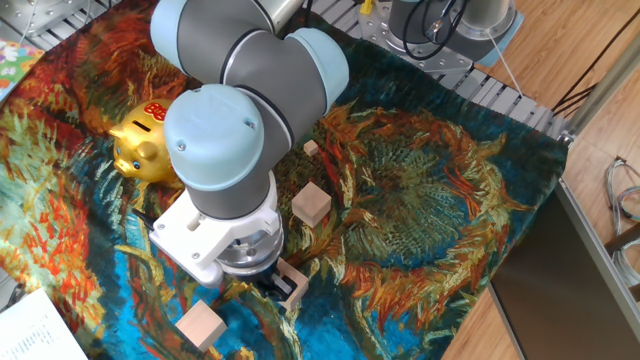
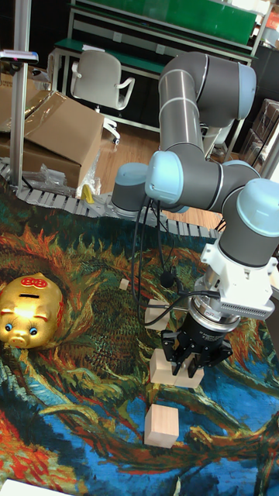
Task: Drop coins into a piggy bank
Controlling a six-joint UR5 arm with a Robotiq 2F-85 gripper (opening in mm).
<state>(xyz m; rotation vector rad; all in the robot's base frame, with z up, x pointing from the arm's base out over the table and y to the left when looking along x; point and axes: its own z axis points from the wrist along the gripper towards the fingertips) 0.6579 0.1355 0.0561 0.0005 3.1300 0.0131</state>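
Gold pig (image 2: 29,311) sits on the painted cloth (image 1: 420,200) at the table's far-left side in the tall view, slot on its back facing up, snout toward the camera. Gripper (image 2: 194,358) is well apart from it, low over a pale block (image 2: 175,366) near the cloth's middle, fingers straddling or touching that block; whether they pinch it, or hold a coin, cannot be told. Judged: the next move must carry the claw across toward the pig, ending above the slot.
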